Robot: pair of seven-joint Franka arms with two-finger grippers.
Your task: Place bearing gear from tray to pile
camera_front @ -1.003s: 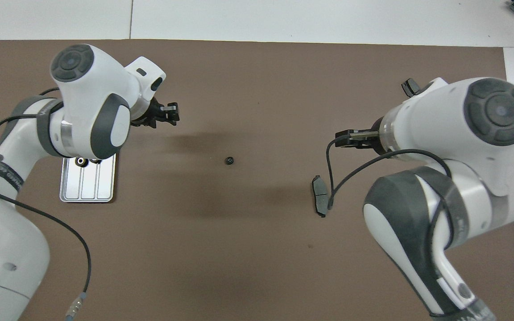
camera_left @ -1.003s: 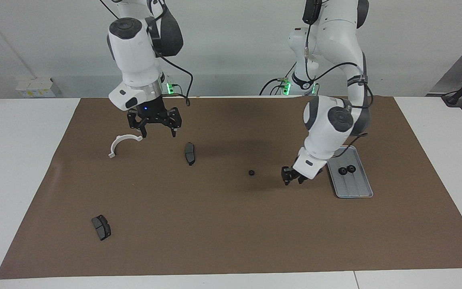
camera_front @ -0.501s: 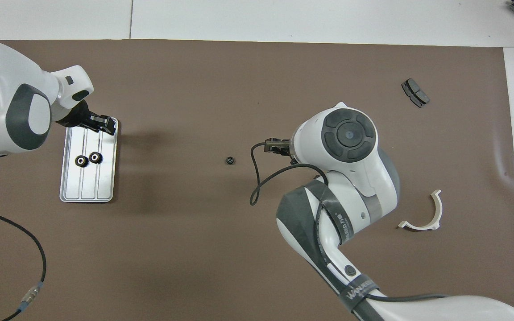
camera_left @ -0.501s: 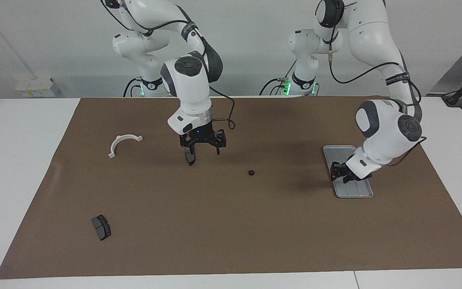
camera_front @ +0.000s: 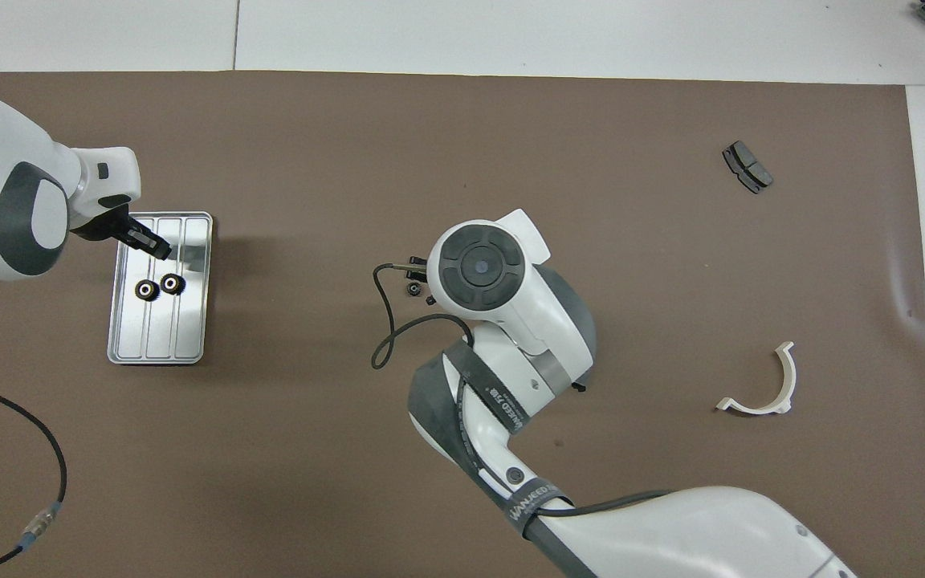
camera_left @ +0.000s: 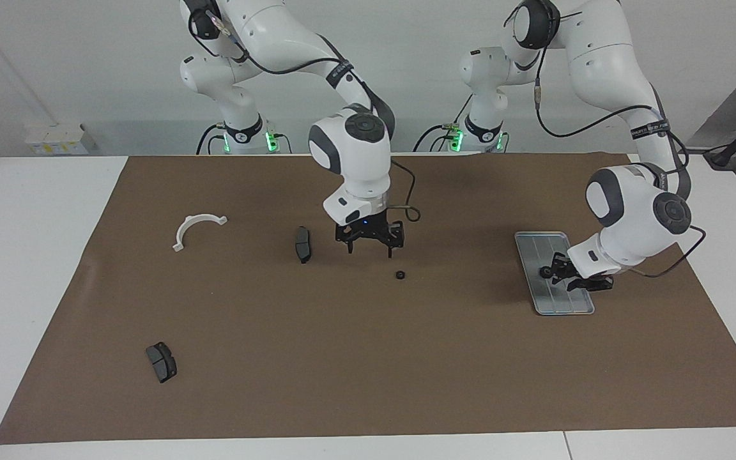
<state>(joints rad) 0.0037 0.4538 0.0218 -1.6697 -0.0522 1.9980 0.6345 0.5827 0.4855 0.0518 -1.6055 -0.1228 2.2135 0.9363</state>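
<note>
Counted: 3 bearing gears in all; 2 sat side by side in the tray (camera_front: 193, 241), gear one (camera_front: 145, 290) and gear two (camera_front: 173, 283), near the tray's middle; a 3rd lone gear (camera_left: 399, 275) lay on the brown mat (camera_left: 368, 383) near the worktop's centre, well apart from the tray. The tray itself lay toward the left arm's end of the worktop, roughly midway between the robots' edge and the opposite edge.

Also 2 dark brake pads: pad one (camera_left: 303, 244) near centre, toward the robots' edge; pad two (camera_left: 161, 361) near the corner at the right arm's end farthest from the robots. 1 white curved bracket (camera_left: 196, 228) toward the right arm's end.

Left gripper (camera_left: 566, 278) hung low over the tray, its fingers apart w/ nothing between them; from the facing cam it covered most of the gears, prob. not touching them, but hard to judge. Right gripper (camera_left: 371, 246) hovered over the mat beside the lone gear, fingers spread, empty.

Hidden: in the overhead cam the right arm's wrist blocked most of its own gripper and of pad one, but not the lone gear; left arm cut off at frame edge.
</note>
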